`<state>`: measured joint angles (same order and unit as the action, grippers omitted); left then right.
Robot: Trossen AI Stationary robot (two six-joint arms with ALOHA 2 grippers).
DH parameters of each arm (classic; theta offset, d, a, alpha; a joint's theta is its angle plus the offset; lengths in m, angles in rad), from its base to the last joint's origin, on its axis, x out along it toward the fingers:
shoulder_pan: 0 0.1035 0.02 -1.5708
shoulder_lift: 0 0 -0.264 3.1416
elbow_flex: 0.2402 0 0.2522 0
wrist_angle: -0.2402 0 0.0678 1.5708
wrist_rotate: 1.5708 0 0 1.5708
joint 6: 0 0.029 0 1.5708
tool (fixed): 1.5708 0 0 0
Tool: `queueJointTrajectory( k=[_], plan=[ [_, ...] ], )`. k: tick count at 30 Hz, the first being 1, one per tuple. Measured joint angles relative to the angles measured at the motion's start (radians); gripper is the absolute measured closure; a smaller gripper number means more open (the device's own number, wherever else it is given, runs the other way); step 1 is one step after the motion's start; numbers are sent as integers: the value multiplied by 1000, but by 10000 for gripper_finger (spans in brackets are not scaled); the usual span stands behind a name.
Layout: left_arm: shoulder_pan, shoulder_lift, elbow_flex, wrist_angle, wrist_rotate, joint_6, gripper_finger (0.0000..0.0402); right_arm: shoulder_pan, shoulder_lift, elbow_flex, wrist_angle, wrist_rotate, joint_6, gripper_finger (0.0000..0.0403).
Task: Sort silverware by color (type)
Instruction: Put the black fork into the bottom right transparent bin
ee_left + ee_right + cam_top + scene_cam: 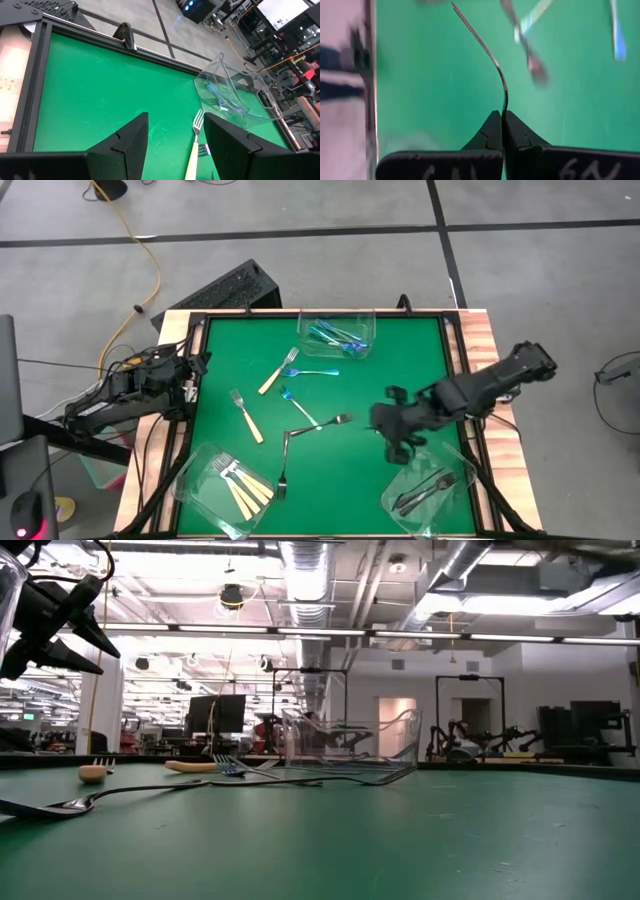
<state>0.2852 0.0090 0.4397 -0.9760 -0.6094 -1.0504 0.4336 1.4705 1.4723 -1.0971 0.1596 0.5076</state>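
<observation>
The dark grey fork [485,47] in my shut right gripper [502,112] shows edge-on over the green mat. That gripper [390,430] hovers near the table's right side, just beyond the tub of dark grey forks [428,490]. Loose on the mat lie two tan-handled forks [272,376] [246,416], two blue ones [312,372] [287,393] and two dark grey ones [322,423] [285,460]. My left gripper [176,116] is open and waits at the left edge [188,372], touching nothing; a tan fork [195,145] lies ahead of it. My right gripper pinches the dark grey fork between its two fingertips [492,125], at one end of it [504,102], just past a bend in the metal. The fork runs on ahead of the fingers, thin edge toward the camera. It appears lifted clear of the mat.
A clear tub at the far edge [337,335] holds blue forks. The near left tub [225,485] holds tan ones. A raised dark frame [190,410] and wooden rim [485,350] border the mat. Bare green mat lies between the right gripper and the far tub.
</observation>
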Motion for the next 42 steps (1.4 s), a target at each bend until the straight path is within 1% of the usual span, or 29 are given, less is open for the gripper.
queueJointTrajectory(
  k=[4,7,12,18,21,24,26,29,33,40,42],
  plan=[
    [0,0,0,0,-1,0,226,125,-3,-1,-217,-1,155,398],
    [0,0,0,-1,-3,0,226,219,9,-1,-295,-2,242,398],
    [0,0,0,-2,-4,0,226,348,24,-44,-244,-4,324,398],
    [0,0,0,-2,-4,0,226,422,25,-165,-83,-48,378,398],
    [0,0,0,-2,-4,0,226,440,24,-220,-5,-56,367,398],
    [0,0,0,-2,-4,0,226,447,24,-265,76,-102,323,398],
    [0,0,0,-2,-4,0,226,449,24,-290,101,-130,274,398],
    [0,0,0,-2,-4,0,226,450,24,-321,155,-135,238,398],
    [0,0,0,-2,-4,0,226,441,26,-339,173,-150,183,398],
    [0,0,0,-2,-4,0,226,409,138,-338,205,-242,68,398],
    [0,0,0,-2,-4,0,226,410,184,-339,201,-243,67,398]
  ],
)
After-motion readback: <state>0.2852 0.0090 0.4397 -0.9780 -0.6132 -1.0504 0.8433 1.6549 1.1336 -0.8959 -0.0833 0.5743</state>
